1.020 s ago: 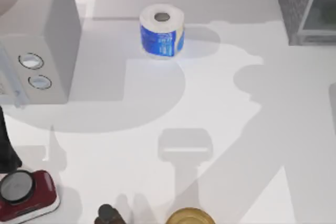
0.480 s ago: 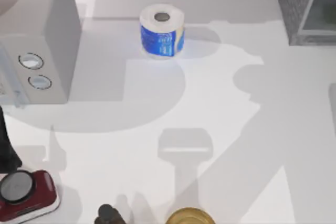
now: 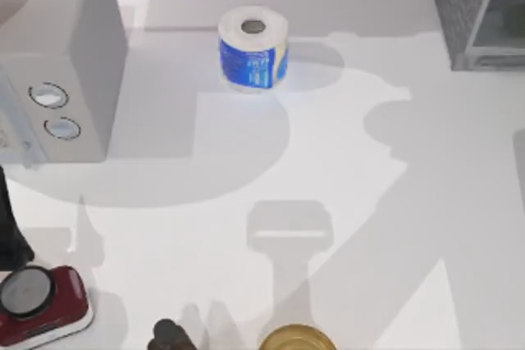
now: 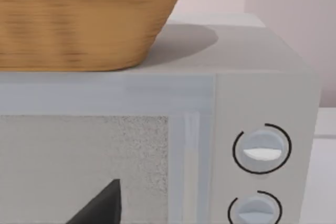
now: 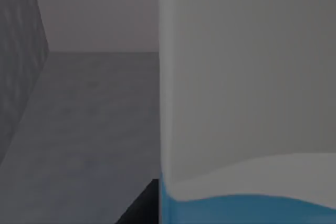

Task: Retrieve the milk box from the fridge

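Inside, at close range:

- The milk box (image 5: 247, 103) stands in the fridge (image 3: 472, 6), seen in the right wrist view as a pale upright face with a wavy light-blue band low on it
- Beside the carton lie the cabinet's grey inner floor and back wall, with a dark speckled side wall (image 5: 16, 77) well apart from it
- A dark tip of the right gripper (image 5: 137, 207) shows just beside the carton's near edge; whether this pincer is spread, pressed together or pinching the carton cannot be told
- From above, the fridge sits at the table's (image 3: 369, 227) far right corner, its speckled side and pale frame cut by the picture's edge
- A white-and-blue toilet paper roll (image 3: 253, 48) stands upright near the far middle of the table, well apart from the fridge
- A light grey appliance (image 3: 61, 79) with two round knobs (image 4: 261, 149) fills the far left; a woven basket (image 4: 84, 19) rests on its top
- The left gripper (image 4: 101, 207) shows as a dark wedge in front of the appliance's door; its state cannot be told either
- Along the near edge are a red-and-white device (image 3: 39, 305) with a round grey plate, a small dark object (image 3: 167, 335) and a golden round lid (image 3: 297, 338)
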